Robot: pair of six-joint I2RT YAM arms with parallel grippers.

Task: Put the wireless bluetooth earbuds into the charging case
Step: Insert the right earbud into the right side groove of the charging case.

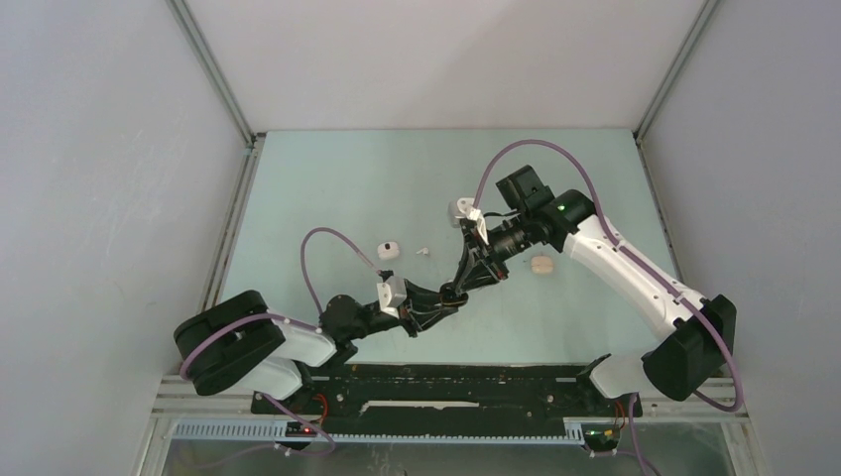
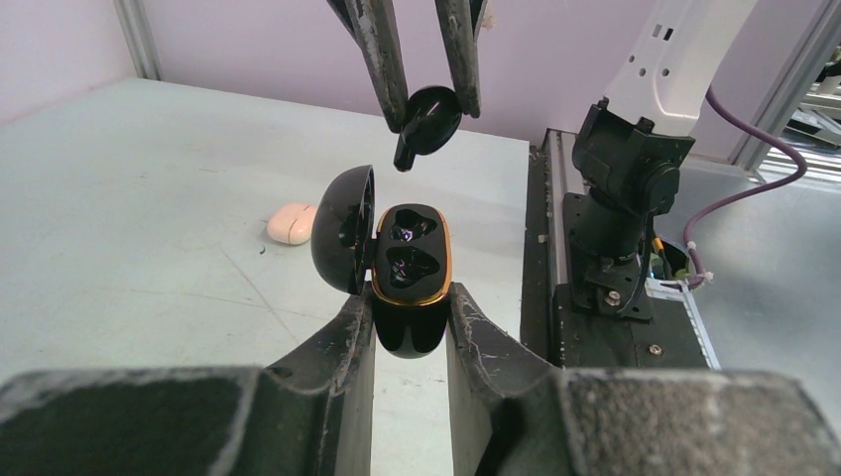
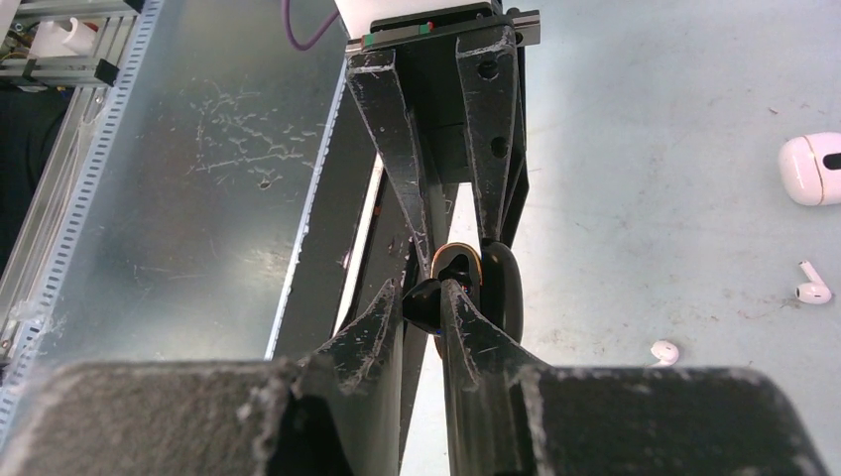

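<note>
The black charging case (image 2: 409, 260) with a gold rim is pinched at its base by my left gripper (image 2: 410, 297), which is shut on it. Its lid (image 2: 344, 230) hangs open to the left, and both inner wells look unfilled. Just above the case my right gripper (image 2: 431, 104) is shut on a black earbud (image 2: 429, 119), stem pointing down. In the right wrist view that earbud (image 3: 421, 302) sits between my fingertips, right at the case's rim (image 3: 458, 256). From above, the two grippers (image 1: 456, 290) meet at mid-table. Two white earbuds (image 3: 813, 291) (image 3: 664, 350) lie loose on the table.
A white case (image 1: 387, 249) and a white earbud (image 1: 421, 252) lie left of the grippers. A pale pink case (image 1: 540, 265) sits to the right, also visible as the pink case (image 2: 293, 223) beyond the open lid. The black base rail (image 1: 446, 382) runs along the near edge.
</note>
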